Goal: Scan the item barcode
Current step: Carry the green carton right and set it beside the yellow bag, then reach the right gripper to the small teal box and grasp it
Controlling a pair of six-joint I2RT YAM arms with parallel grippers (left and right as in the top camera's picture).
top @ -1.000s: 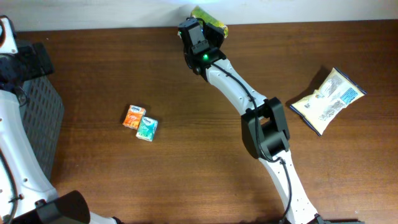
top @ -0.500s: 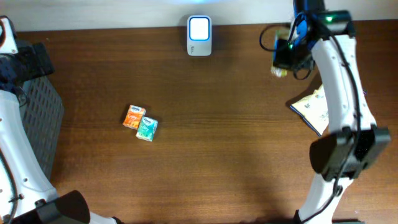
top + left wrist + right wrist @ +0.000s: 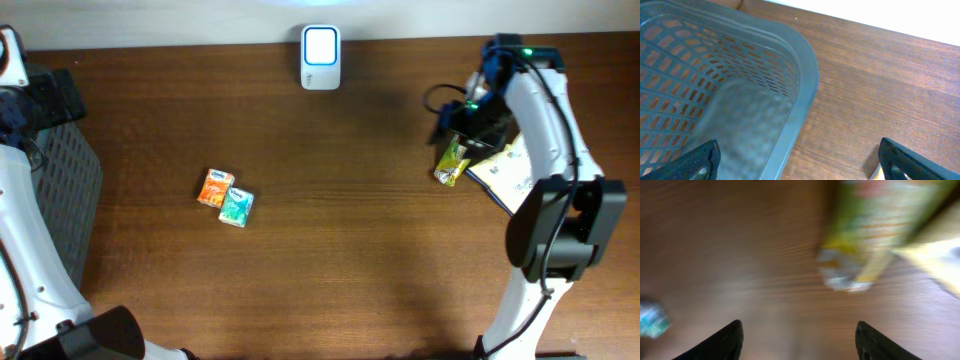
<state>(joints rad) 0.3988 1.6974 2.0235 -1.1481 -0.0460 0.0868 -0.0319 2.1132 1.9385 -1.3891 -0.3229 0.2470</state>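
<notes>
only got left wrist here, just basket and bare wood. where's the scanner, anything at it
observer: The scanner stands at the middle of the far edge of the table, with nothing held up to it.
operator: so where's the item
observer: A green-yellow snack packet is in the air over the wood at the right, beside a white and yellow bag.
operator: right end effector got it?
observer: No. The right end effector is open; the packet is ahead of it, not in its grip.
</notes>
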